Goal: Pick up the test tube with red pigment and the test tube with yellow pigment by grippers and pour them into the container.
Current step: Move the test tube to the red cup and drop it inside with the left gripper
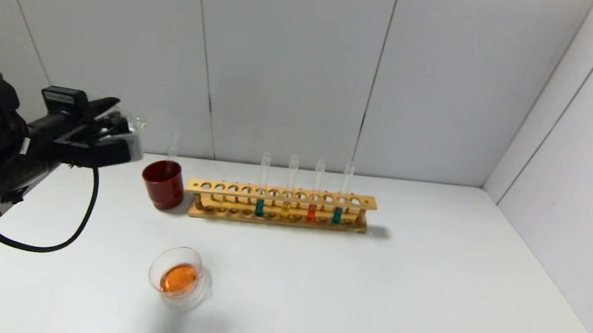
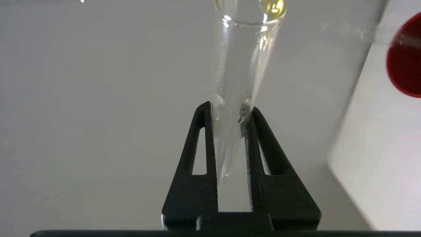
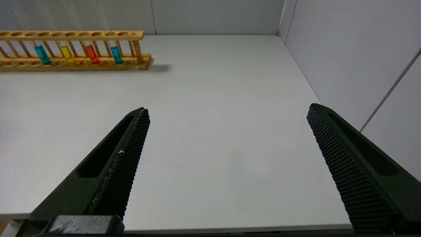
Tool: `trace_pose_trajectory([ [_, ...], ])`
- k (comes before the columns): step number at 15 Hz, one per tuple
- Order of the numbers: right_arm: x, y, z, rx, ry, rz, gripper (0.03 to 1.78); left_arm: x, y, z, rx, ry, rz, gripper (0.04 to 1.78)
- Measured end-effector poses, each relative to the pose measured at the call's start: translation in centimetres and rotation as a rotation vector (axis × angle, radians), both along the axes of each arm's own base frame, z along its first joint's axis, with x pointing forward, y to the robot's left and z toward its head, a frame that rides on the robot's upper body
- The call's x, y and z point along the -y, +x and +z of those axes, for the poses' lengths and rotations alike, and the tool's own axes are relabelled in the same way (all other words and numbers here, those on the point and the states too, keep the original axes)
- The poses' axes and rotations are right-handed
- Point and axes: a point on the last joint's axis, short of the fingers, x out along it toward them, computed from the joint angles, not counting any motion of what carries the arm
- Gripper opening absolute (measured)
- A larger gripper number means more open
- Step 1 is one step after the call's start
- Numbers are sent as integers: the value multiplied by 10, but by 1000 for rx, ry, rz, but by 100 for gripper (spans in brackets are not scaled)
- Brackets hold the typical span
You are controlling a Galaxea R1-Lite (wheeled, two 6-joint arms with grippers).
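Now left claw (image 2: 230, 113) clenched on emptied test tube with yellow pigment (image 2: 241, 65); red cup (image 1: 163, 184) just beyond claw; right claw (image 3: 227, 131) released.

White table (image 1: 428, 298), container (image 1: 180, 277), rack (image 1: 280, 205), red cup (image 1: 163, 184)

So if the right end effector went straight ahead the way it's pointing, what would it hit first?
The right end effector stands open over bare table, aimed toward the far corner. Nothing lies ahead before the wall; the wooden rack sits well off to the side. Depth is unclear.
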Motion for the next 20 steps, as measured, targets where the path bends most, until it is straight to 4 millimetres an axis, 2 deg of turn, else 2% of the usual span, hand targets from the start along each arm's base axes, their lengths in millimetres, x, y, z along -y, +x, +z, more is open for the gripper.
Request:
trace_pose_trajectory([
  [3, 0, 0, 0, 0, 0, 0, 175, 3, -8, 5, -49, -338, 184, 30],
  [5, 0, 0, 0, 0, 0, 0, 175, 6, -6, 9, -93, -556, 208, 30],
  [8, 0, 0, 0, 0, 0, 0, 175, 11, 13, 28, -42, -904, 176, 30],
  [10, 0, 0, 0, 0, 0, 0, 175, 11, 28, 31, -7, -1134, 169, 30],
  [14, 0, 0, 0, 0, 0, 0, 175, 12, 49, 18, -9, -1396, 189, 30],
  [20, 0, 0, 0, 0, 0, 0, 175, 23, 85, -6, -87, -1660, 226, 30],
])
